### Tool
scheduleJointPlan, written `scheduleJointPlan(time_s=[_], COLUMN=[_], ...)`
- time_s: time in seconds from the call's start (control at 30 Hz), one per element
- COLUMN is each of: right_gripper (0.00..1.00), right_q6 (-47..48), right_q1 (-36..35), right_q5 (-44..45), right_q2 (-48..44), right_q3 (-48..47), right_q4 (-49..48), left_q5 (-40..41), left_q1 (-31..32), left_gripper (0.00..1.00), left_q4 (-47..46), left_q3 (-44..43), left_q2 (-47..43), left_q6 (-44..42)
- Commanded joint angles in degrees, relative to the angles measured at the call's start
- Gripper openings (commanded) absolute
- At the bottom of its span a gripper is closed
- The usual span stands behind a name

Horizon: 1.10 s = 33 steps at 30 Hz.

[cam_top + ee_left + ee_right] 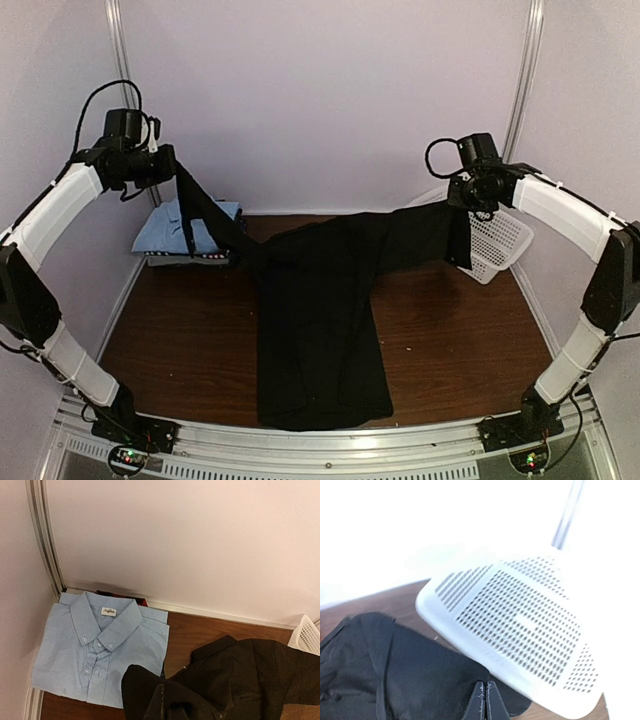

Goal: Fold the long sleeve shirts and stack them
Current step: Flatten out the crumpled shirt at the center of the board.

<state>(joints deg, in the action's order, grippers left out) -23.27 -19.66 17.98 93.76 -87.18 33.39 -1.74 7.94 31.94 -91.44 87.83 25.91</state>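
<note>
A large black long sleeve shirt (320, 330) lies on the wooden table, its body reaching toward the near edge. Both sleeves are lifted off the table. My left gripper (172, 168) is shut on the left sleeve, high at the back left. In the left wrist view, black cloth (250, 675) bunches around that gripper (162, 702). My right gripper (478, 200) is shut on the right sleeve's end at the back right. Its fingertips (481, 700) press together over black fabric (395, 680). A folded light blue collared shirt (175, 230) (95, 650) tops a stack at the back left.
A white mesh basket (497, 245) (520, 630) stands tilted at the back right, right beside my right gripper; its corner shows in the left wrist view (306, 637). Dark folded clothes (190, 257) lie under the blue shirt. Walls close in the back and sides.
</note>
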Motion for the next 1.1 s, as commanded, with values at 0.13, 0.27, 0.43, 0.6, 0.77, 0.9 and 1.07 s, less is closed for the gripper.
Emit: scheduleJointPlan(time_s=[0.13,0.27,0.43,0.6,0.77,0.9,1.07], right_gripper=[0.00,0.00,0.00,0.04,0.17,0.34,0.53], right_q6=[2.88,3.13,3.31,3.36,3.95,3.68,2.32], right_q1=[7.54,10.20,11.49,9.49,5.57,3.40,-3.50], right_q5=[0.12,-1.45,-3.87,-9.01,-8.13,-7.42,-6.75], right_q2=[-0.62,0.73,3.79,3.77,0.33,-3.88,-8.33], right_q3=[-8.48,-9.47,-12.17,-7.78,1.57,7.05,11.49], right_q4=[3.88,3.94,4.64,2.81,1.37,1.17,1.08], left_q5=[4.28,3.70,2.51,-1.96,0.00,4.63,4.00], left_q1=[-0.21,-0.21,-0.21,1.27,4.85,5.02,6.50], left_gripper=[0.00,0.00,0.00,0.00,0.00,0.00,0.21], left_q4=[2.38,2.51,2.35,1.94,0.55,0.16,0.03], left_q3=[-9.68,-8.48,-5.69,0.51,10.38,16.21,18.51], left_q2=[6.27,7.74,8.23,6.78,3.51,0.96,-2.09], left_q6=[-3.48,-3.52,-3.48,-3.28,-3.11,-2.66,-3.28])
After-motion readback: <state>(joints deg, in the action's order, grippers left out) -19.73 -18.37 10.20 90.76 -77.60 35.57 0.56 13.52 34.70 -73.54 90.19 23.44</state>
